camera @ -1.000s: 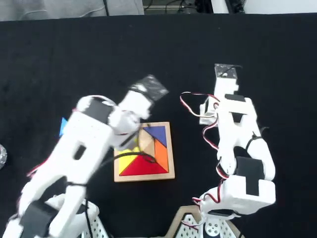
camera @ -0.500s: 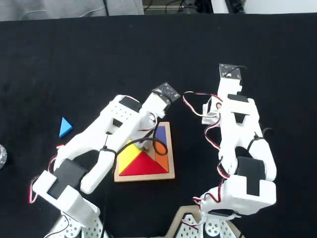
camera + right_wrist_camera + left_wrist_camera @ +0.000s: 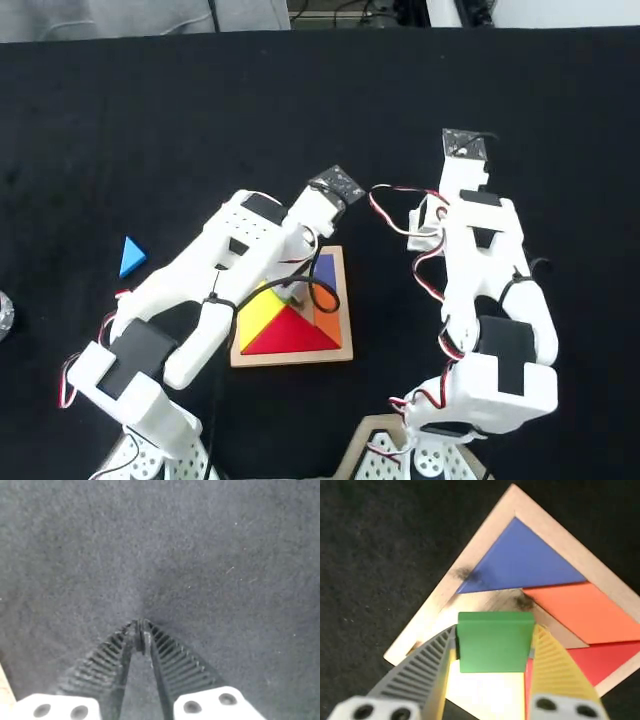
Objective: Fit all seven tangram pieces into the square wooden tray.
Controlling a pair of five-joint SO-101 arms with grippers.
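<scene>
Tray (image 3: 300,356) holds four pieces (image 3: 290,335), left gripper (image 3: 493,630) one square (image 3: 492,645).

The high view looks down from well above over the whole black cloth-covered table (image 3: 100,120). The left wrist view looks closely down onto the square wooden tray (image 3: 555,532), which the high view also shows. The right wrist view faces the cloth from close up.

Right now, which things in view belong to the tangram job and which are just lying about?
Job: wooden tray; blue triangle, orange piece, red triangle and yellow triangle in it; green square in the left gripper, over the tray; small blue triangle loose on the table.
Lying about: shiny object at the table's left edge; grey cloth beyond the far edge.
</scene>
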